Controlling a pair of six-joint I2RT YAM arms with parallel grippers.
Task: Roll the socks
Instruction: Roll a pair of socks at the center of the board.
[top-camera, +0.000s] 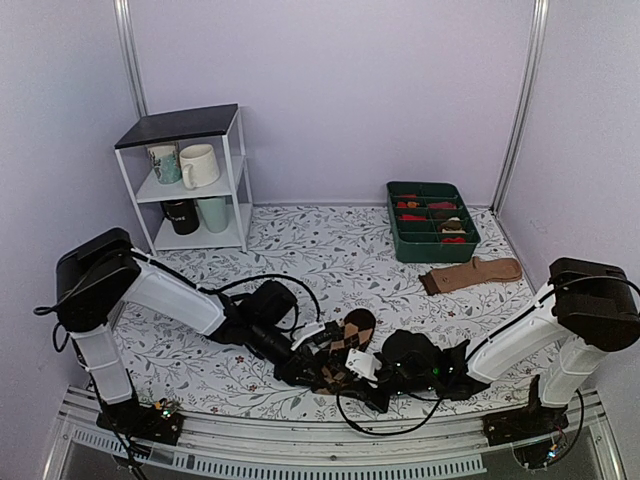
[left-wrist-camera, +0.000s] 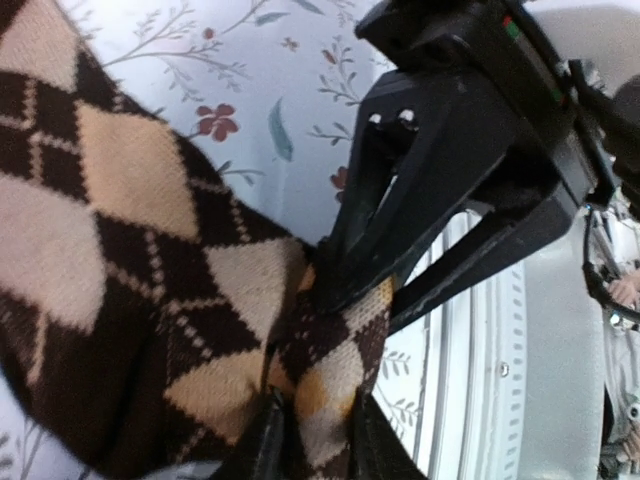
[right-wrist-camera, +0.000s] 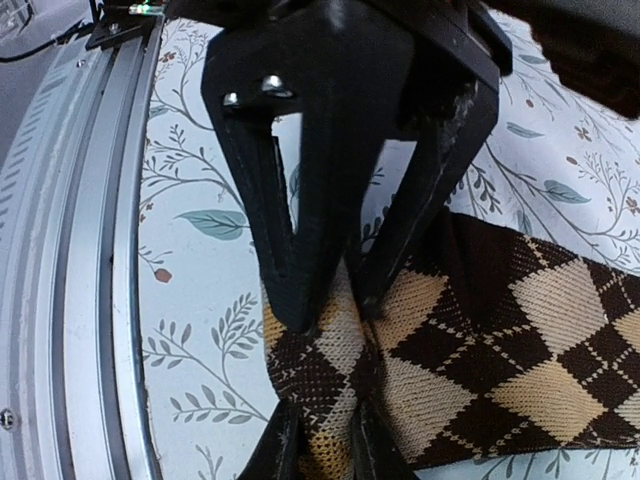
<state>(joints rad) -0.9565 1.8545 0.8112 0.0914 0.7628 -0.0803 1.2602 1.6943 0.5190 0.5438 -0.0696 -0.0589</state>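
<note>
Top external view: socks (top-camera: 354, 332) lie at the bench's (top-camera: 330, 250) near edge, long axis running far-right to near-left. Both arms reach low and inward. Left hand (left-wrist-camera: 315, 440) opens at and right hand (right-wrist-camera: 325, 445) clenches the same bunched end, tips facing.

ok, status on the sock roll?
Left claw opening at socks. Right claw shut on same bunch, tips facing. Tan sock far back, not in the way.
</note>
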